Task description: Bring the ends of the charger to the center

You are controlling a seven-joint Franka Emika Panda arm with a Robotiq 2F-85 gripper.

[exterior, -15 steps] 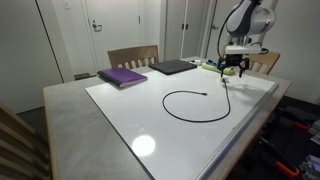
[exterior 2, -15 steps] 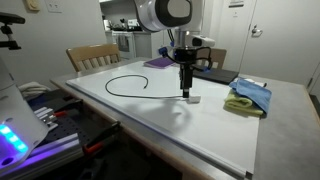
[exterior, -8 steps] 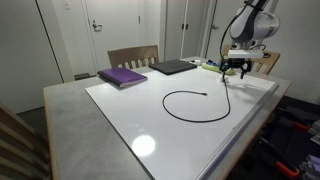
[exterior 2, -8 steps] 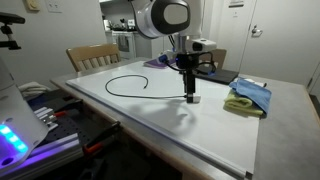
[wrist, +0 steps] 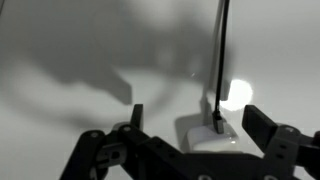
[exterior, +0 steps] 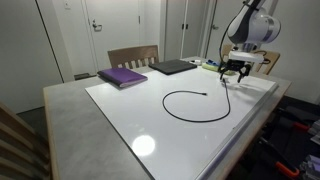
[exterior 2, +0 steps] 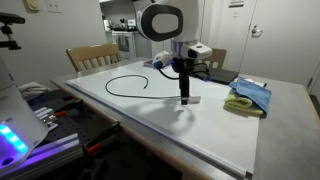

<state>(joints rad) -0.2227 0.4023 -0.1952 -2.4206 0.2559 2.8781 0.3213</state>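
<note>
So far, about half of the job can be judged done: one free tip (exterior: 205, 95) of the charger (exterior: 166, 108) is seen lying near the center of the white board (exterior: 120, 110). The other end, set in a small white block (wrist: 216, 128), lies by the board's edge beneath the gripper (wrist: 200, 115), whose jaws are spread with nothing pinched; this end is yet to be gripped and drawn inward.

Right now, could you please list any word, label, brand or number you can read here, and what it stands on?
No text can be read in any view.
On the purple book: the cover is too small and blurred to read.
On the laptop: no brand mark is legible.
</note>
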